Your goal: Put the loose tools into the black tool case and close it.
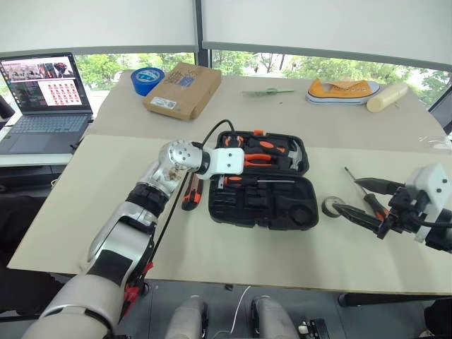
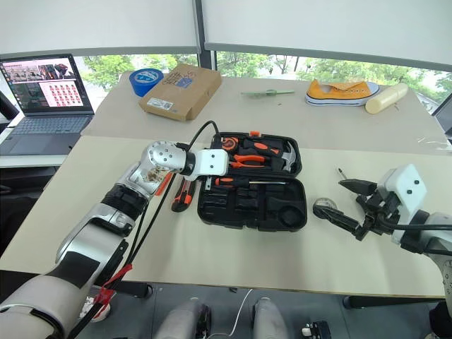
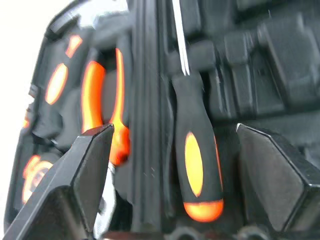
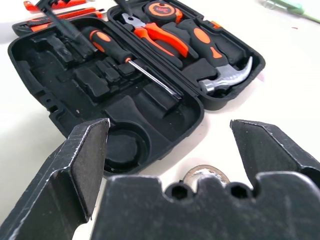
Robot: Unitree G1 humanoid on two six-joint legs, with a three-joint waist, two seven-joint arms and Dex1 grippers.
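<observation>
The black moulded plastic tool case (image 1: 261, 191) is seen lying open on the beige table (image 1: 85, 212). A long orange-and-black-handled screwdriver (image 4: 127, 57) is laid in its near half, and the left gripper (image 3: 175, 165) is held just above that handle, jaws spread and empty. An orange-black utility knife (image 1: 189, 192) is left just beside the case's left edge. To the case's right, a small dark tape roll (image 1: 332, 206) and another screwdriver (image 1: 364, 194) are found, with the right gripper (image 4: 167, 150) poised near the roll, jaws wide and empty.

At my surface's (image 1: 106, 205) far left sits an open laptop (image 1: 46, 106). Along the far edge: blue tape roll (image 1: 147, 79), cardboard box (image 1: 183, 90), then an orange shoe (image 1: 342, 91) near the far right corner.
</observation>
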